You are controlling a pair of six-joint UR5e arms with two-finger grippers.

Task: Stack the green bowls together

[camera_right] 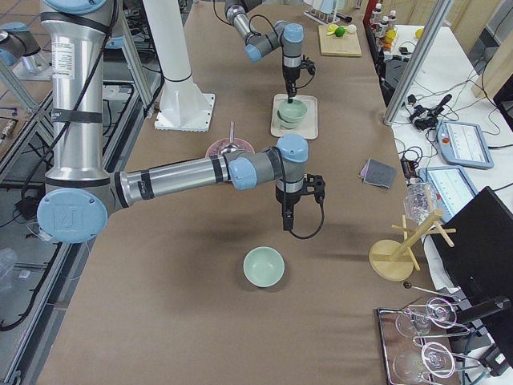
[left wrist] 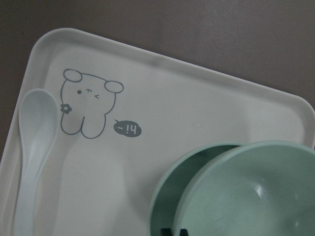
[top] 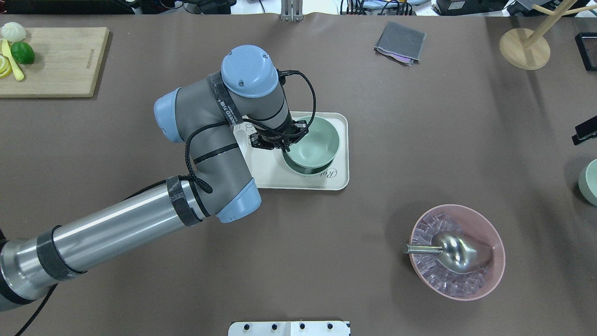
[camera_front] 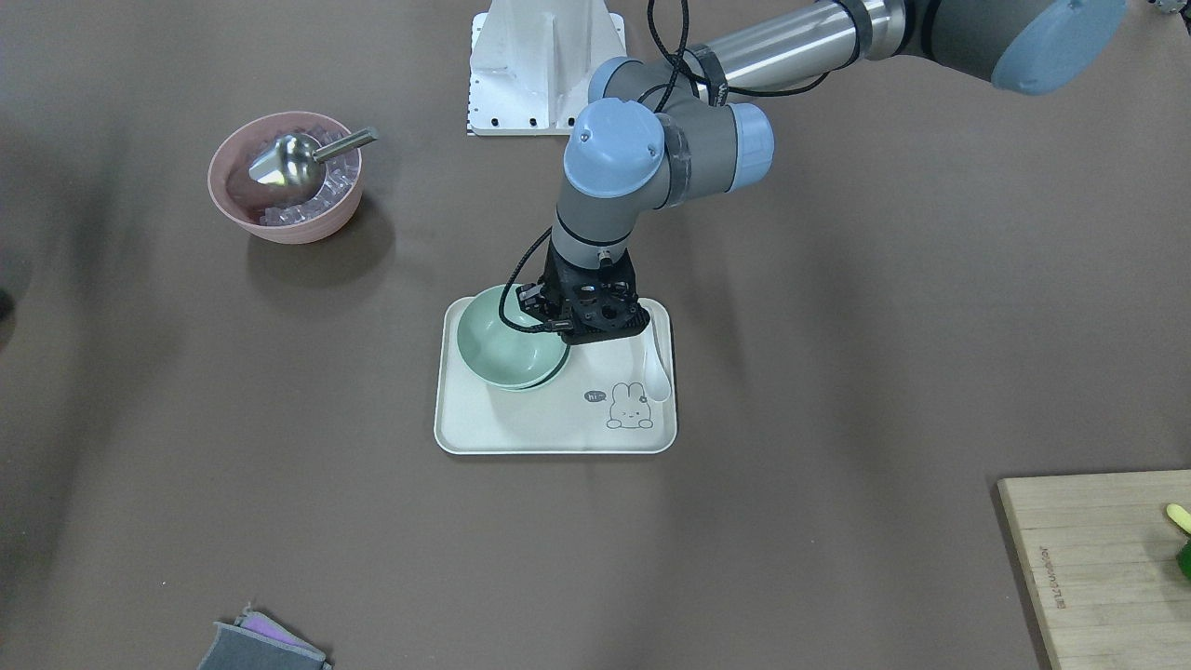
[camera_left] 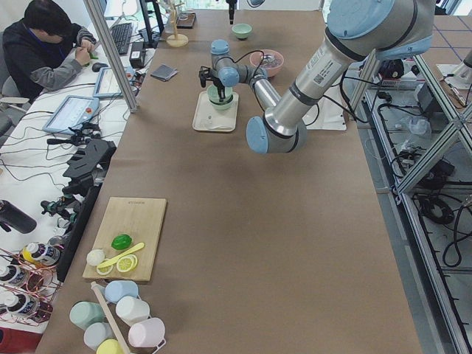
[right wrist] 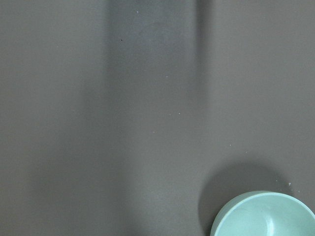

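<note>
Two green bowls are at the cream tray (top: 338,179), which also shows in the front view (camera_front: 549,428). The upper bowl (top: 315,142) (camera_front: 502,340) (left wrist: 256,191) is held offset just above the lower bowl (top: 298,170) (left wrist: 170,196). My left gripper (top: 283,148) (camera_front: 558,328) (left wrist: 172,231) is shut on the upper bowl's rim. The third green bowl (top: 590,182) (camera_right: 264,266) (right wrist: 266,216) stands alone on the table at the far right. My right gripper (camera_right: 286,224) hangs above the table near it; I cannot tell whether it is open or shut.
A pale spoon (camera_front: 656,372) (left wrist: 32,147) lies on the tray. A pink bowl (top: 494,242) with ice and a metal scoop stands front right. A cutting board (top: 51,60), a grey cloth (top: 400,42) and a wooden stand (top: 524,46) lie along the far edge.
</note>
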